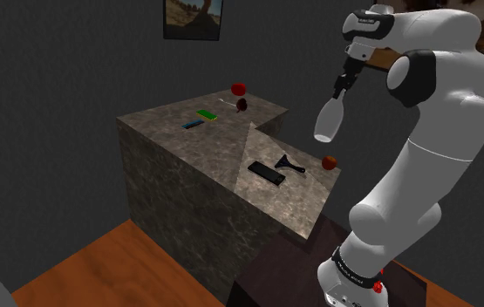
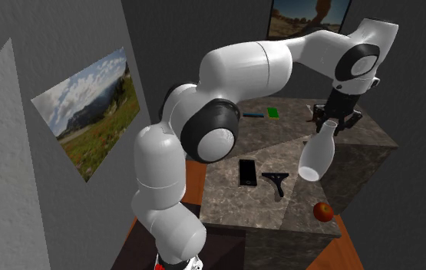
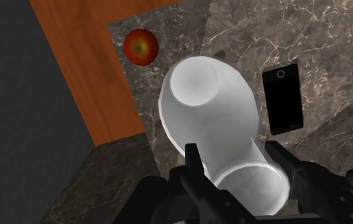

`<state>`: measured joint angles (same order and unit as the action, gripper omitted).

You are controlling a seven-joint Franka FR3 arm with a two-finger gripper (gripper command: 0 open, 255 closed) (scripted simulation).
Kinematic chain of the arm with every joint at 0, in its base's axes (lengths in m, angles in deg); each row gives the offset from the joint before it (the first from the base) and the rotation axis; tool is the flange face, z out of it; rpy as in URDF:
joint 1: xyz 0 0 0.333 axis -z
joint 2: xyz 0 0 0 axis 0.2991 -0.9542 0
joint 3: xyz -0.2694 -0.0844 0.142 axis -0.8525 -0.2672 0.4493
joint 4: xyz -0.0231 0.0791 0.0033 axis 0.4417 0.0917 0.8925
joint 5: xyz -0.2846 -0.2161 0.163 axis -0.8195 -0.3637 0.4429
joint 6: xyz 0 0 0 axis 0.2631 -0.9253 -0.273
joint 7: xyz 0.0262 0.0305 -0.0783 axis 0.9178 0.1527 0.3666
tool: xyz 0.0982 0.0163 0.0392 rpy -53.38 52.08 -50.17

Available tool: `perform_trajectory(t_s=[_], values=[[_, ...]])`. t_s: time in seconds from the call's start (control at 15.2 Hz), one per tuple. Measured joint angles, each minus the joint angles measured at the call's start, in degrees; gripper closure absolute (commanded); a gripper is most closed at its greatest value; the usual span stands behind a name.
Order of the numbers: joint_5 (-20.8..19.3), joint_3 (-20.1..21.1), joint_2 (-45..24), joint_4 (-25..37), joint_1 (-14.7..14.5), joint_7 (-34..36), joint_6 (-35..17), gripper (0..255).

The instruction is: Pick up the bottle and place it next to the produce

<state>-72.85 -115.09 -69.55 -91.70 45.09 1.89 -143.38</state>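
In the clasp of the gripper, a white bottle is held at its neck, both black fingers pressed against it. Its body hangs base-down, slightly tilted, over the marble-patterned counter. Below the gripper, a red-orange apple rests to one side of the bottle near the counter's edge. A black phone lies flat to the other side. A black scraper-like tool lies just beside the phone. Farthest from the gripper, a green item, a blue item and a red bowl sit on the counter's far part.
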Motion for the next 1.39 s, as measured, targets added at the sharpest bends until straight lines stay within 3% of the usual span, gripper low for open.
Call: perform_trajectory(t_s=[1.39], values=[[-0.25, 0.37, 0.95, -17.21, -0.61, -0.35, -16.38, 255]])
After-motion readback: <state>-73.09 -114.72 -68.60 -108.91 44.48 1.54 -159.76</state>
